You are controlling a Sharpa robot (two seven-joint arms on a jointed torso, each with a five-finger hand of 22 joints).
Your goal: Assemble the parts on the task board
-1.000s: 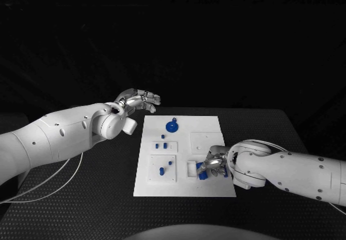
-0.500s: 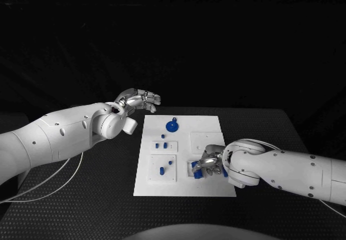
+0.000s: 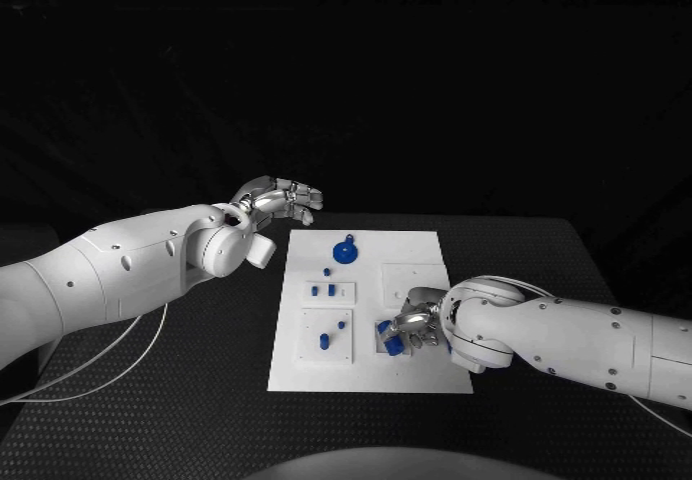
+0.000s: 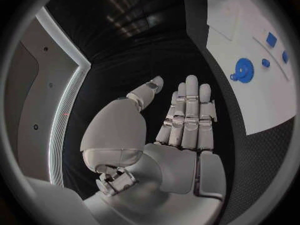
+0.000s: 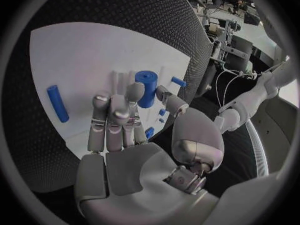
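right hand point(image 3: 410, 328) over task board point(image 3: 418, 250); left hand point(image 3: 278, 200) open

Looked over all three views and there's honestly nothing readable anywhere, no text, labels, brand marks, numbers or signs. The task board point(image 3: 369, 310) is plain white with no printing I can make out, and the blue parts point(image 3: 345, 250) on it carry no markings either. Same story for the left hand point(image 4: 181, 130) and the right hand point(image 5: 125, 130): bare silver and white surfaces, no logo or lettering visible. The black table point(image 3: 173, 380) has just its dotted texture, nothing written on it
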